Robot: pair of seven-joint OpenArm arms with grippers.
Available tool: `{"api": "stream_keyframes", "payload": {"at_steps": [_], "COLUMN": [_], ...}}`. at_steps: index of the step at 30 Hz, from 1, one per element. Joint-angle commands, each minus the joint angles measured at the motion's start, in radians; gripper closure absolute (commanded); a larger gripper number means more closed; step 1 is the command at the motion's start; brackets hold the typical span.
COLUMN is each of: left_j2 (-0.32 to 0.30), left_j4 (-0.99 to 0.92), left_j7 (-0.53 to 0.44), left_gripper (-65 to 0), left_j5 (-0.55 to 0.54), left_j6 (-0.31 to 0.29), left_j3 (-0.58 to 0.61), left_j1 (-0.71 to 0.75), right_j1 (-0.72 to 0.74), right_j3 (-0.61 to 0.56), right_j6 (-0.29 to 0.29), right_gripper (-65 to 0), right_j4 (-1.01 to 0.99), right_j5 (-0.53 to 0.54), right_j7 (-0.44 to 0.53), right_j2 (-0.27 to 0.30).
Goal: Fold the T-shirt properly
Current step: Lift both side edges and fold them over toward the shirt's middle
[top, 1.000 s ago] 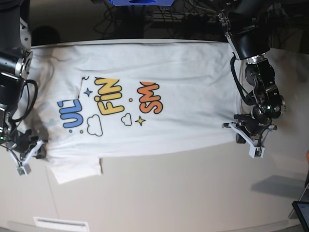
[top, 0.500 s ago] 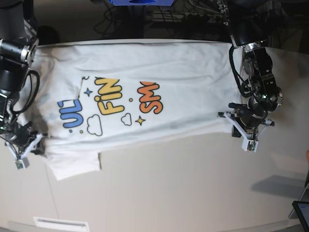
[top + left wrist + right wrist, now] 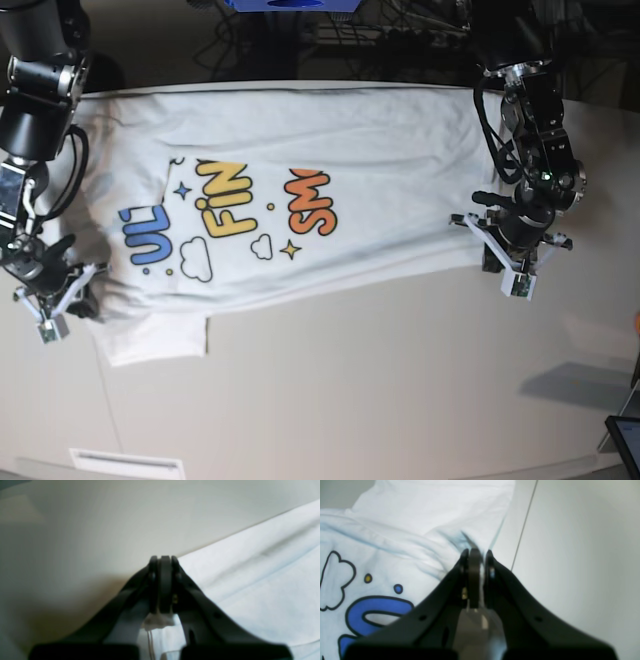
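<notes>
The T-shirt (image 3: 300,200) is partly folded over on the pale table (image 3: 400,400), print side up, its near edge held up by both grippers. The left gripper (image 3: 497,262) is clenched on the shirt's hem edge; the right gripper (image 3: 62,300) is clenched on the cloth beside the sleeve. Behind the shirt's far edge hang dark cables (image 3: 380,35). A small screen corner (image 3: 625,440) stands well apart from the shirt.

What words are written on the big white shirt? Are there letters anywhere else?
"UL" in blue, on the T-shirt; the rest of that word is hidden by a fold.
"FIN" in yellow, on the same shirt; its end is cut off by the fold too.
"SM" in orange, on the same shirt; the remaining letters are hidden.
Right wrist view: only part of a blue letter shows, not enough to read.
No other letters, numbers or labels can be read.
</notes>
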Motion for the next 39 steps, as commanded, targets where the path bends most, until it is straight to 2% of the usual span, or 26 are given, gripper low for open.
{"api": "stream_keyframes", "payload": {"at_steps": [1, 5, 22, 25, 30, 39], "left_j2": [-0.01, -0.017, -0.018, -0.018, -0.032, -0.033], "left_j4": [0.03, 0.061, 0.207, 0.208, 0.222, 0.23], "left_j7": [-0.023, -0.023, -0.022, -0.022, -0.022, -0.025], "left_gripper": [0.0, 0.0, 0.0, 0.0, 0.0, 0.0], "left_j5": [-0.007, -0.007, -0.007, -0.007, 0.002, 0.002], "left_j6": [0.001, 0.001, 0.001, -0.001, -0.077, -0.08], "left_j3": [-0.004, -0.004, -0.01, -0.013, -0.017, -0.017], "left_j1": [-0.014, 0.012, 0.154, 0.168, 0.182, 0.213], "right_j1": [0.021, 0.021, -0.034, -0.048, -0.051, -0.074], "right_j3": [0.016, 0.112, 0.125, 0.163, 0.198, 0.198], "right_j6": [-0.001, -0.001, -0.001, -0.001, -0.001, -0.001], "right_gripper": [0.0, 0.0, 0.0, 0.0, 0.0, 0.0], "right_j4": [0.032, 0.055, 0.057, 0.058, 0.058, 0.058], "right_j5": [0.017, 0.017, 0.014, 0.015, 0.015, 0.015], "right_j7": [0.023, 0.017, 0.02, 0.023, 0.022, 0.02], "right_j2": [0.014, -0.015, -0.013, -0.015, -0.016, -0.016]}}
